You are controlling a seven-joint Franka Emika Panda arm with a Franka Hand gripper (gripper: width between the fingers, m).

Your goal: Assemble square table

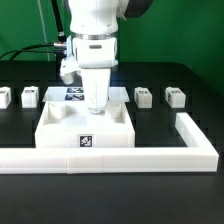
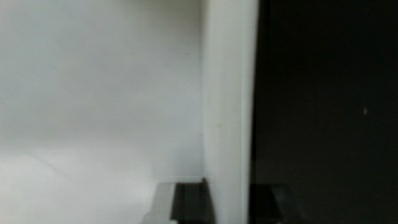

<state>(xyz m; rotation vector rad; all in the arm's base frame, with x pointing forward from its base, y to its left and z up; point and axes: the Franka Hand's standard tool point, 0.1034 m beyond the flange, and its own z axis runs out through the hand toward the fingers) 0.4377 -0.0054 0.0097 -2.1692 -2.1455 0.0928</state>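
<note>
- the black worktop [image 1: 30, 190] carries all the parts; a green strip shows beyond its far edge.
- the white robot arm [image 1: 95, 20] comes straight down over the middle of the worktop.
- the long white l-shaped rail [image 1: 120, 158] lies across the worktop, with bare worktop between it and the exterior camera. it turns a corner at the exterior view's right and runs a short way toward the far edge.
- the square table slab [image 1: 60, 128] lies flat just behind the rail, near the middle of its length. its front side looks to touch the rail. raised corner sockets face upward.
- the marker board [image 1: 55, 93] lies flat behind the slab, partly hidden by the arm.
- the pincer [image 1: 95, 106] points down into the slab's far half, between the two rear sockets.
- in the wrist view the pincer [image 2: 228, 205] is closed narrow on a thin white upright edge of the slab [image 2: 228, 100]. a dark finger [image 2: 187, 207] sits on each side of that strip. pale surface shows on one side of it and black worktop on the other.
- four small white leg blocks [image 1: 30, 97] stand in a row toward the far edge, well apart from the slab. two are at the exterior view's left and two at its right.
- a black-and-white tag [image 1: 86, 141] sits on the slab's front side, facing the exterior camera.
</note>
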